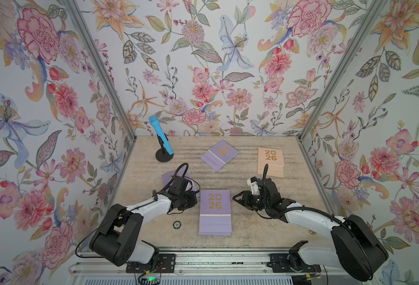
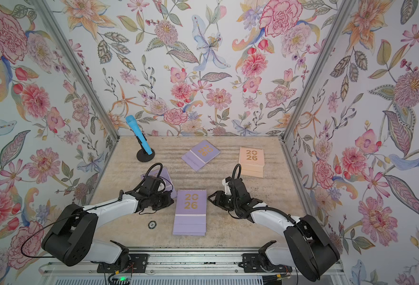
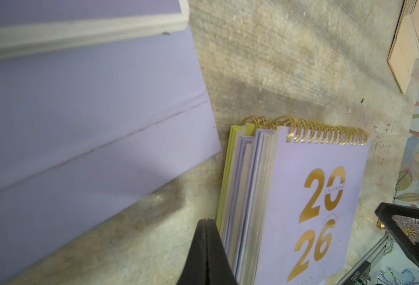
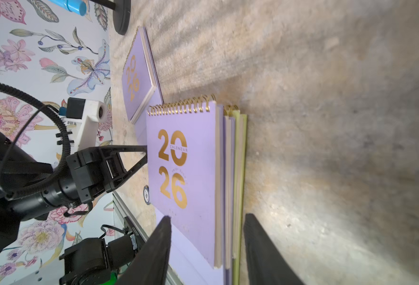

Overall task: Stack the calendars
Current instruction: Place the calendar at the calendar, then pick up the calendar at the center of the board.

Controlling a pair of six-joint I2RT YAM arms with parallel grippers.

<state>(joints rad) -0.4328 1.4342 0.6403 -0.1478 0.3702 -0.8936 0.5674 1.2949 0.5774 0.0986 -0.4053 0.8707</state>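
Currently on the mottled beige table:

1. Stack of calendars, front centre, between the two arms. It has a matte lavender cover on top, more lavender board below and a yellow-green calendar lowest. Gold wire spirals run along the far edge. The gold foil reads "20 26", with a small "CALENDAR" across the zero.
2. Lavender calendar, back centre, lying flat and askew.
3. Lavender calendar, left, mostly hidden under the left wrist.
4. Peach calendar, back right, same gold numerals.
5. Blue microphone on a round black stand, back left.
6. Small round disc, just left of the stack.
7. Left gripper: fingers pressed together, just beside the stack's left edge.
8. Right gripper: jaws apart at the stack's right edge, gripping nothing.
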